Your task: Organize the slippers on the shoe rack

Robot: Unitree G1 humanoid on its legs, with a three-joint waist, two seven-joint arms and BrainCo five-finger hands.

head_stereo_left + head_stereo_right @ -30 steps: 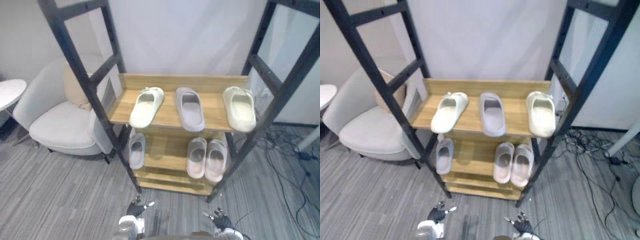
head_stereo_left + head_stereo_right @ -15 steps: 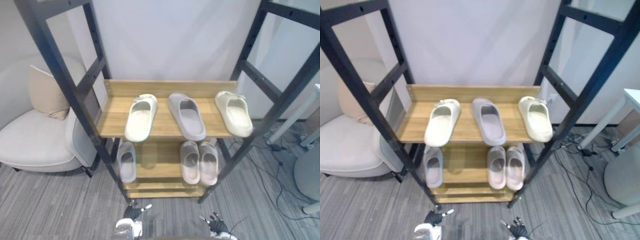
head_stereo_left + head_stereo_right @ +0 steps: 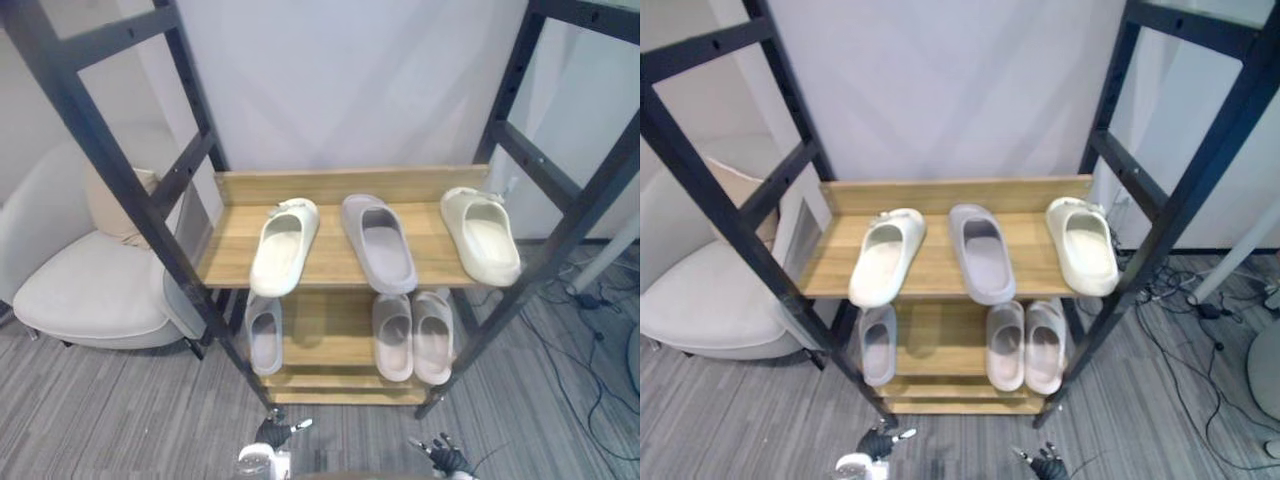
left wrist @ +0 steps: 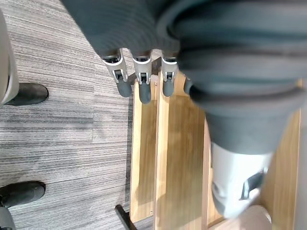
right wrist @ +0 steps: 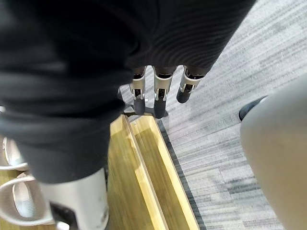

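The shoe rack has wooden shelves [image 3: 330, 258] in a black metal frame [image 3: 130, 190]. On its upper shelf lie a cream slipper [image 3: 283, 245] at the left, a grey slipper [image 3: 378, 242] in the middle and a second cream slipper [image 3: 481, 235] at the right. The lower shelf carries one grey slipper [image 3: 264, 335] on the left and a pale pink pair [image 3: 412, 337] on the right. My left hand [image 3: 272, 432] and right hand [image 3: 440, 456] hang low before the rack's foot, fingers [image 4: 139, 86] relaxed and empty. The right hand's fingers [image 5: 160, 96] are also straight.
A white armchair [image 3: 80, 295] with a beige cushion [image 3: 118, 205] stands just left of the rack. Cables [image 3: 590, 330] trail on the grey carpet at the right, beside a white table leg [image 3: 610, 262].
The camera has swung, so the rack and armchair shift in the picture. The slippers lie as before and both hands stay low and empty.
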